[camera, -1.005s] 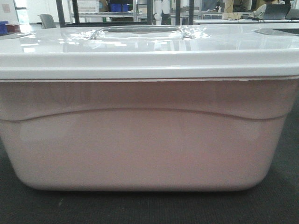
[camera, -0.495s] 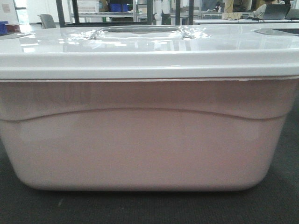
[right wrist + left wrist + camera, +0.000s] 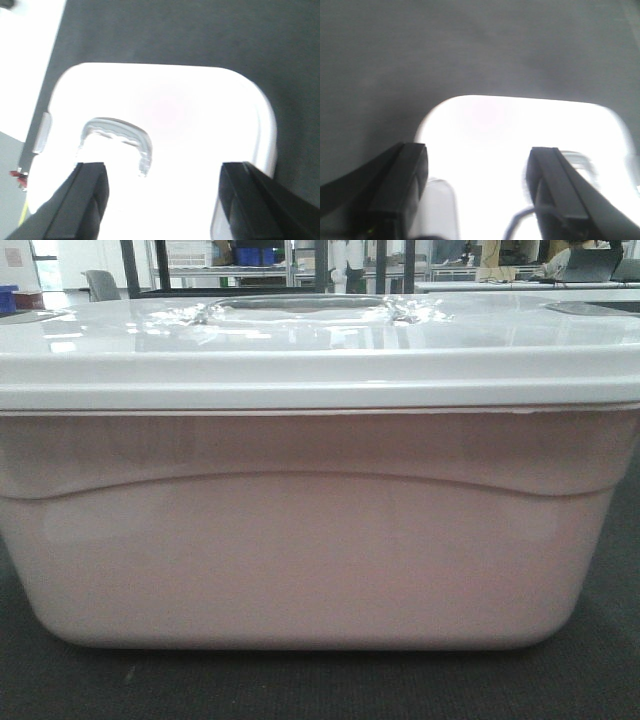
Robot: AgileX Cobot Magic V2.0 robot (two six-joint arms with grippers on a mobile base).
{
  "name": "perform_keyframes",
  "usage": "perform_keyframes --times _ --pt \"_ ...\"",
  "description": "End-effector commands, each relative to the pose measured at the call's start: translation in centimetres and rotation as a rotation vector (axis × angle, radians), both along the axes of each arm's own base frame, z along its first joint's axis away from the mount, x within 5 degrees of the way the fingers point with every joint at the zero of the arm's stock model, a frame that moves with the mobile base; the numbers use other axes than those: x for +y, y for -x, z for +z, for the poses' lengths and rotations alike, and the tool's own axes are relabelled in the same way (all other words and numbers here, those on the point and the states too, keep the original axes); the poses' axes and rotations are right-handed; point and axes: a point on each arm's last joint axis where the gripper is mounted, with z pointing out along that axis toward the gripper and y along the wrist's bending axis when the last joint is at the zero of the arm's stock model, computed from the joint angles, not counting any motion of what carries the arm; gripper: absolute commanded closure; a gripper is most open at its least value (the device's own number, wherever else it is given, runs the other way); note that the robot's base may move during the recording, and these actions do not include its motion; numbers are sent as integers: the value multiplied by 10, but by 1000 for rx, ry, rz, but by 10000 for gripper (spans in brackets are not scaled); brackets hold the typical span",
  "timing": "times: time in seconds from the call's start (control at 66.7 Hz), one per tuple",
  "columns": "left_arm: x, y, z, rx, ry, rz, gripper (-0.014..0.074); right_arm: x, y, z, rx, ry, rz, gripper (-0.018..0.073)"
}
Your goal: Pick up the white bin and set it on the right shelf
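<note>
**Task item.** The white bin (image 3: pixel 320 560) is seen standing upright on a dark grey surface (image 3: pixel 320 685) and fills nearly the whole front-facing view. Its glossy white lid (image 3: pixel 320 350) is fitted on top and is seated evenly along the visible front edge. A curved ridge is noted across the pinkish translucent side wall. The recessed handle (image 3: pixel 295 306) is observed at the middle of the lid. The bin is not lifted and is not on any shelf.

**Left arm.** The left gripper (image 3: pixel 477 155) is positioned above the lid, which is rendered as an overexposed white area. Its two black fingers (image 3: pixel 405 180) are held wide apart, with nothing between them. One rounded end of the lid is seen beyond the fingertips, with the dark surface past it. Whether the fingers touch the lid cannot be determined.

**Right arm.** The right gripper (image 3: pixel 162 175) is likewise placed over the lid. Its fingers (image 3: pixel 87 195) are spread well apart and nothing is gripped. The recessed handle is seen just ahead of the finger at the left of this view. Contact with the lid cannot be confirmed.

**Surroundings.** Behind the bin, dark uprights, blue crates (image 3: pixel 255 255) and a grey chair (image 3: pixel 100 284) are recorded at a distance.
</note>
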Motion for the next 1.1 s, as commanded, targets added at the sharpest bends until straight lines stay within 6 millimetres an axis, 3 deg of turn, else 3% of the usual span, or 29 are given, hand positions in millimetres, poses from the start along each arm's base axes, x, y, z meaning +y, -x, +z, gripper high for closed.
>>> perform_keyframes --times 0.0,0.225,0.435,0.765,0.96,1.08 --pt "-3 -3 12 -35 71 -21 274 4 3 18 -75 -62 18 -11" --pt "28 -26 -5 44 170 -52 274 -21 -14 -1 6 -75 -45 -11" --pt "52 -31 -30 117 282 -186 274 -34 -15 -19 32 -201 87 -11" --pt "50 -20 -86 239 307 -224 274 -38 -3 -78 154 -218 122 -11" --pt "48 -16 -100 243 313 -238 274 -36 3 -95 167 -220 149 -11" --pt "44 -16 -101 231 310 -258 274 -35 3 -95 157 -231 150 -11"
